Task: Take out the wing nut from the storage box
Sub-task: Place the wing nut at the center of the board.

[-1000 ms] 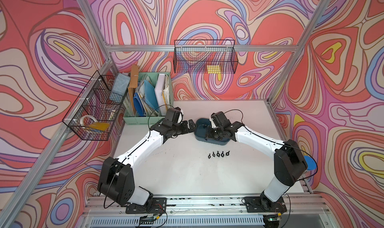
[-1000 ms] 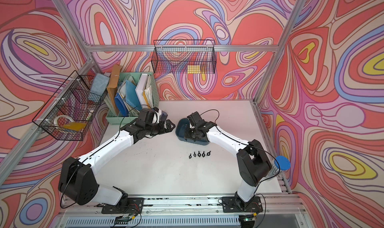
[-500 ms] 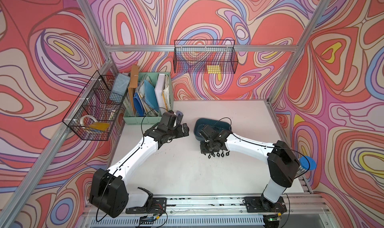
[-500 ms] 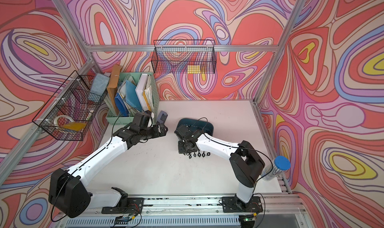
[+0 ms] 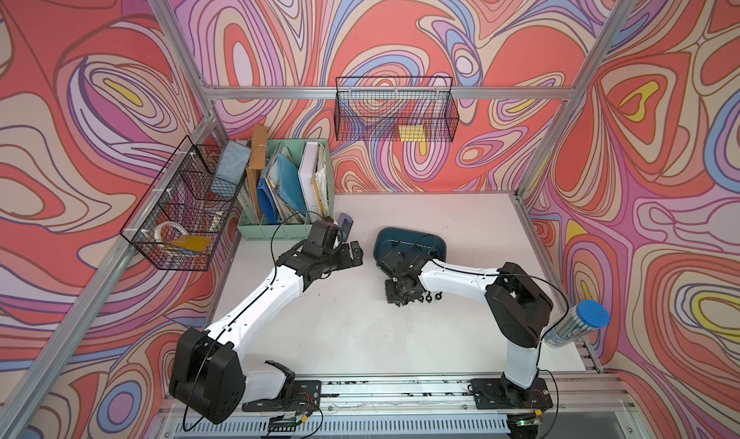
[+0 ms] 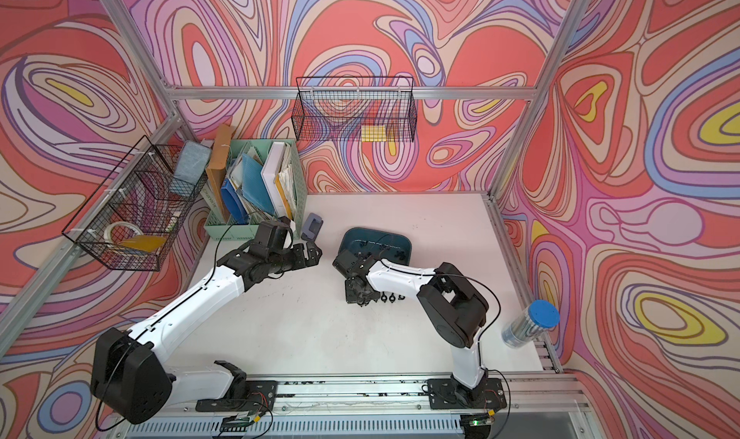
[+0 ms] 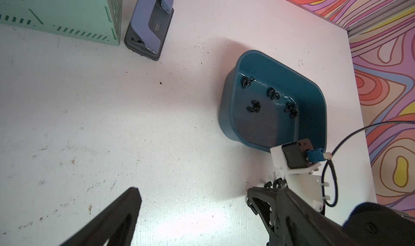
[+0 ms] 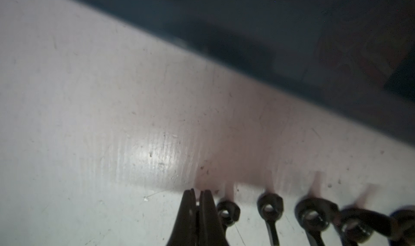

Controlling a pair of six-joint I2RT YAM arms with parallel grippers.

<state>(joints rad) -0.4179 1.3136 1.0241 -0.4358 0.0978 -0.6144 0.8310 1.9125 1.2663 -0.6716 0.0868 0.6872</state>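
The dark teal storage box (image 5: 436, 242) sits mid-table, seen in both top views (image 6: 404, 242). In the left wrist view several black wing nuts (image 7: 253, 105) lie on the box's floor. My right gripper (image 5: 400, 301) is down at the table in front of the box, shut. Its tips (image 8: 197, 193) stand at the end of a row of wing nuts (image 8: 269, 209) on the table. The nearest wing nut (image 8: 226, 211) sits tight against its fingers, and the grip point is hidden. My left gripper (image 5: 354, 252) hovers left of the box, wide open and empty (image 7: 192, 193).
A purple hole punch (image 7: 149, 22) lies beside the mint-green file organiser (image 5: 284, 200) at the back left. Black wire baskets hang on the back wall (image 5: 394, 112) and the left wall (image 5: 180, 212). A blue-lidded tube (image 5: 580, 325) stands at the table's right edge.
My right gripper came out of the box and went down to the row of wing nuts in front of it. My left gripper drew back leftward from the box.
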